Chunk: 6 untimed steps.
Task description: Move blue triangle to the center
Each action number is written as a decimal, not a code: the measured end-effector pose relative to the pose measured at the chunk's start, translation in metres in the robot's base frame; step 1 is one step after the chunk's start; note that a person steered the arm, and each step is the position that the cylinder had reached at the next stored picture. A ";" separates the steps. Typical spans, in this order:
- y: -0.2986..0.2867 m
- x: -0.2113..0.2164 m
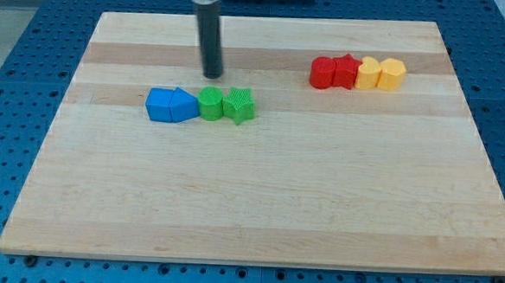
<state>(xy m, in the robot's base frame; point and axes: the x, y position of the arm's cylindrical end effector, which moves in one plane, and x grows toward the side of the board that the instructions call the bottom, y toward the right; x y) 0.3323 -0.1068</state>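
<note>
Blue triangle [183,106] on tabletop [258,202], touching blue cube [159,105] on the view's left and green cylinder [210,104] on the view's right; green star [239,105] beyond. Tip [213,74] just behind the cylinder, holding nothing, no gripper fitted.

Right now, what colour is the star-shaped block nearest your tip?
Green: the green star, just below-right of my tip, in the camera view.

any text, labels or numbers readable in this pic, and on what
None: no word, label, number or sign shows on the board, the blue blocks, green blocks, red blocks, yellow blocks or my tip, which stands just behind the green blocks.
</note>
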 end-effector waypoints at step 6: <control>-0.129 0.081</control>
<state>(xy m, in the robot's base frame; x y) 0.4136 -0.2359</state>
